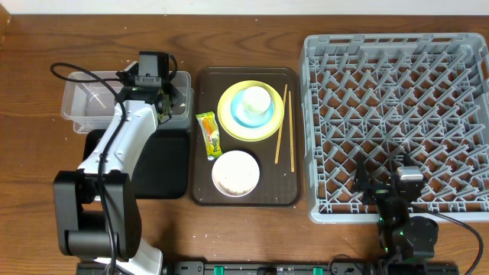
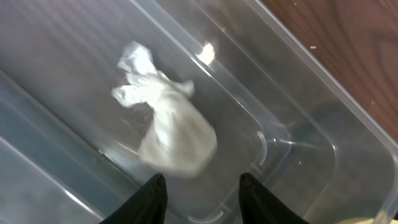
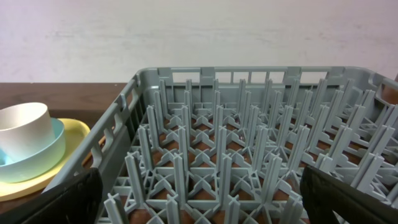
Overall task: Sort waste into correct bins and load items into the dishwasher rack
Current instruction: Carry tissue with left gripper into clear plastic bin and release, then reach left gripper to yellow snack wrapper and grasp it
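Note:
My left gripper (image 1: 165, 98) is open over the right end of the clear tub (image 1: 82, 101). In the left wrist view its fingers (image 2: 200, 185) hang apart just above a crumpled white tissue (image 2: 166, 127), which lies loose inside the tub (image 2: 292, 134). The black tray (image 1: 170, 164) lies in front of the tub, partly under my arm. The green-and-yellow wrapper (image 1: 209, 134), the pale bowl (image 1: 235, 173) and the chopsticks (image 1: 283, 126) lie on the brown serving tray (image 1: 200, 187). The white cup (image 1: 256, 99) sits in the blue bowl (image 1: 243, 116) on the yellow plate (image 1: 229, 126). My right gripper (image 1: 386, 191) is open and empty at the grey rack's (image 1: 397, 92) near edge.
In the right wrist view the rack's pegs (image 3: 224, 155) fill the space between my wide-open fingers (image 3: 205, 202). The cup (image 3: 25, 127), blue bowl (image 3: 43, 155) and plate (image 3: 71, 158) show at the left. Bare wooden table surrounds the tub and trays.

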